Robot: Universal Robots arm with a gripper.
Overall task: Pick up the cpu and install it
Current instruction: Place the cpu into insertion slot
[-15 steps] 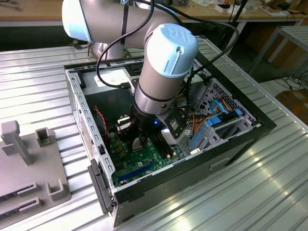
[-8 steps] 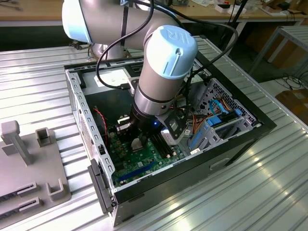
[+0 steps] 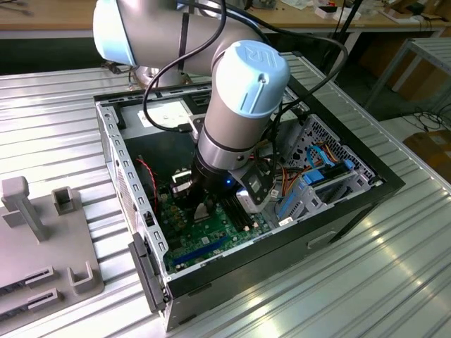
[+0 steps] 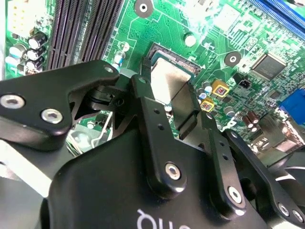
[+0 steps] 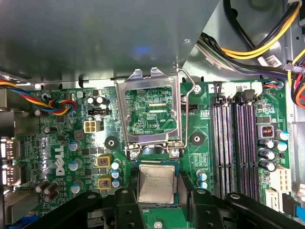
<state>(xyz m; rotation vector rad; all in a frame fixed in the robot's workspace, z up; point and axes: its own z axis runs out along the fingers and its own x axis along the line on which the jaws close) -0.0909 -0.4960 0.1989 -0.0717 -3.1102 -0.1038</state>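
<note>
Gripper (image 4: 167, 102) straddles the cpu (image 4: 164, 81), hold cannot be told; first wrist view adds the open socket frame (image 5: 150, 86)

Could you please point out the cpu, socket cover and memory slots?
cpu (image 5: 156, 184), first wrist view, middle of its face.
socket cover (image 5: 122, 117), first wrist view, side rail.
memory slots (image 5: 223, 143), first wrist view, one slot.

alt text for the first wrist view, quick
A pale square cpu lies on a green motherboard, straddled by the black end effector. Beside it the silver socket frame stands flipped open, and dark memory slots run alongside.
</note>
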